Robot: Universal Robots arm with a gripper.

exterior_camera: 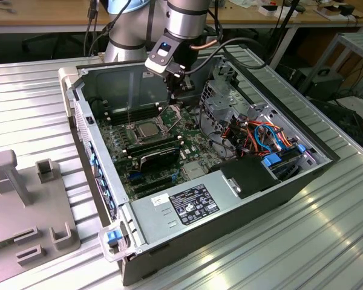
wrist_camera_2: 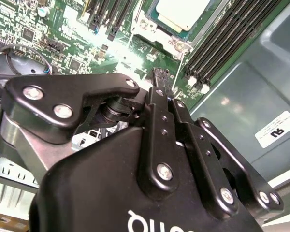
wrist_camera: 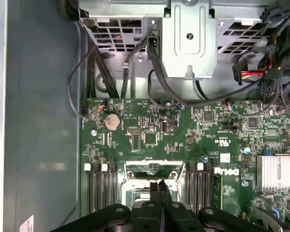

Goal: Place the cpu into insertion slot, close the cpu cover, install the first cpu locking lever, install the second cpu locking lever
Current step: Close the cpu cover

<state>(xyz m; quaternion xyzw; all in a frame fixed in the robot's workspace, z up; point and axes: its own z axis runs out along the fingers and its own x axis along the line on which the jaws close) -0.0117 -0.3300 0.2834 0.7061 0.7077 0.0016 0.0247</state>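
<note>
End effector (wrist_camera: 160, 191) fingers together; exterior view: hangs at 1 o'clock of cpu (exterior_camera: 146, 129), seated in insertion slot (wrist_camera_2: 152, 31).

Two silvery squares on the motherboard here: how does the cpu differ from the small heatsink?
The cpu has a flat, smooth top; the heatsink is ribbed with fins. The cpu sits in the insertion slot between the memory slots, close by the gripper; the heatsink stands apart, nearer the power supply. Both are silvery squares on the green motherboard.
</note>
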